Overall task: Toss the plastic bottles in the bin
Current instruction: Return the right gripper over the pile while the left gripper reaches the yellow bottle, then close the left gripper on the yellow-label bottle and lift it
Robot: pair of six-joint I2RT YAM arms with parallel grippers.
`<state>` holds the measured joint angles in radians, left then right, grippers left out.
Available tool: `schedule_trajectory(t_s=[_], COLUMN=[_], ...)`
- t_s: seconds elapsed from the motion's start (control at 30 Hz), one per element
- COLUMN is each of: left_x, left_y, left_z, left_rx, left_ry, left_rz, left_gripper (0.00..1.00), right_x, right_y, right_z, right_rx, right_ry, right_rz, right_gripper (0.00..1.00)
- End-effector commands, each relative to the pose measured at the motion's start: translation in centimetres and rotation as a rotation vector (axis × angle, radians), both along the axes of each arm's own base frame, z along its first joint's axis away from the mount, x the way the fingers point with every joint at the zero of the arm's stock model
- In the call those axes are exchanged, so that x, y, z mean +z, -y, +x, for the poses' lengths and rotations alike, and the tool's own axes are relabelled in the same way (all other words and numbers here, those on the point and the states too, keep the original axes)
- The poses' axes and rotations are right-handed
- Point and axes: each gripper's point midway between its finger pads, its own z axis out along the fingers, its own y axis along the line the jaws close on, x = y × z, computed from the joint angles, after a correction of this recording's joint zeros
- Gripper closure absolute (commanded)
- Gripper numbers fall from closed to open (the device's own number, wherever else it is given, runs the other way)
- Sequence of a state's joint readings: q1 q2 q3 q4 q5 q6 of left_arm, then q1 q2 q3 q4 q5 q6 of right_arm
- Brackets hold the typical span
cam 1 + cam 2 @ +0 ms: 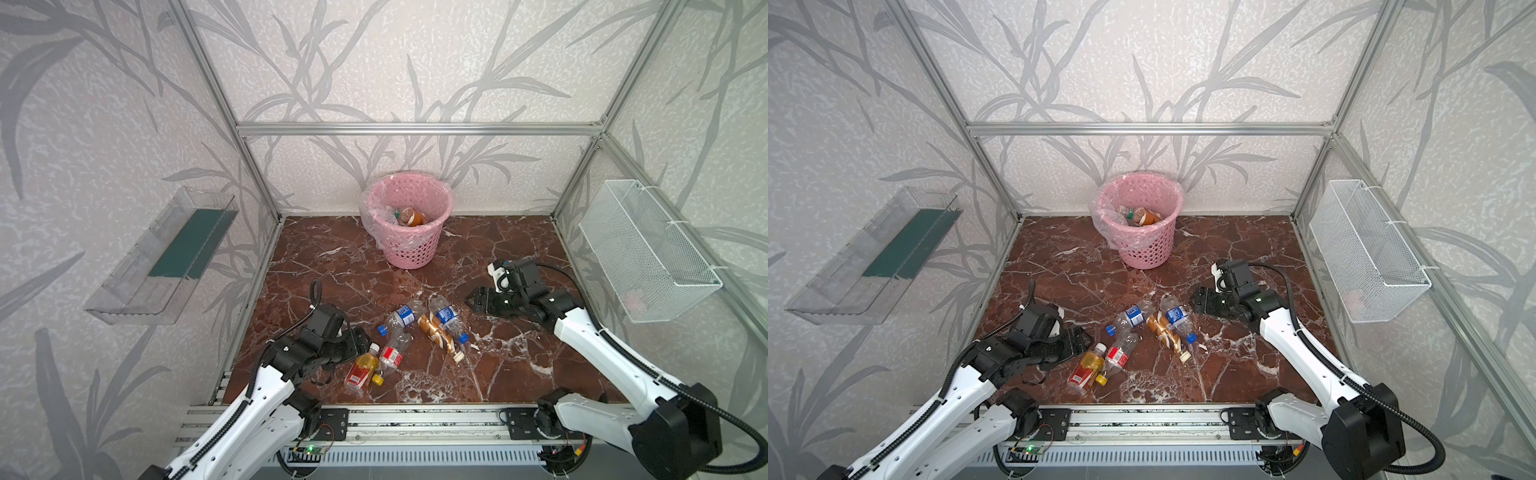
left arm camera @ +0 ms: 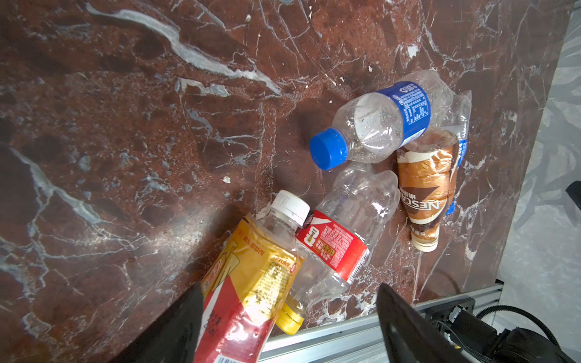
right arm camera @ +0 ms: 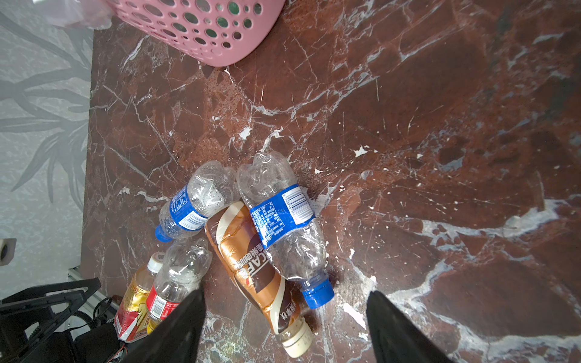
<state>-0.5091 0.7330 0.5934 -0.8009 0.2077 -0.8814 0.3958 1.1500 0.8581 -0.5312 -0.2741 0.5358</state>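
Nearest, the left gripper has its jaws spread wide, hovering near a yellow-labelled bottle that lies against a red-labelled bottle on the marble tabletop. Beyond, a Nescafé bottle touches two blue-labelled bottles. The right gripper hovers beside them, jaws parted, holding nothing. Farthest, the pink bin holds discarded bottles.

Pink bin; red-brn, white-veined marble table

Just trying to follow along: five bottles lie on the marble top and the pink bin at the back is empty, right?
Not quite. The pink bin is not empty: both top views show bottles already inside it, an orange-brown one among them. The rest is right.
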Motion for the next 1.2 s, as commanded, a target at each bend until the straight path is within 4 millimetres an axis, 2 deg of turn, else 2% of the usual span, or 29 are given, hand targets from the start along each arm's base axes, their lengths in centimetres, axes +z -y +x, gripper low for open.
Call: schedule_trajectory(t_s=[0.0, 0.53, 0.83, 1.17], left_x=[-1.2, -4.1, -5.4, -6.3], left_y=[-0.4, 0.4, 0.0, -0.5], left_z=[-0.5, -2.3, -3.9, -4.7], left_rx=[0.013, -0.08, -0.092, -0.07], left_ry=[-0.038, -0.146, -0.198, -0.232], left_rz=[0.057, 0.188, 0.226, 0.261], left_gripper=[0.15, 0.16, 0.17, 0.21], right_x=[0.2, -0.4, -0.5, -0.8], right_y=[-0.3, -0.6, -0.8, -0.8], right_z=[-0.3, -0.1, 0.1, 0.2], right_rx=[0.006, 0.015, 0.018, 0.019], right_ry=[0.009, -0.003, -0.005, -0.013], right_rz=[0.025, 0.028, 0.029, 0.027], right_gripper=[0.19, 0.21, 0.21, 0.22])
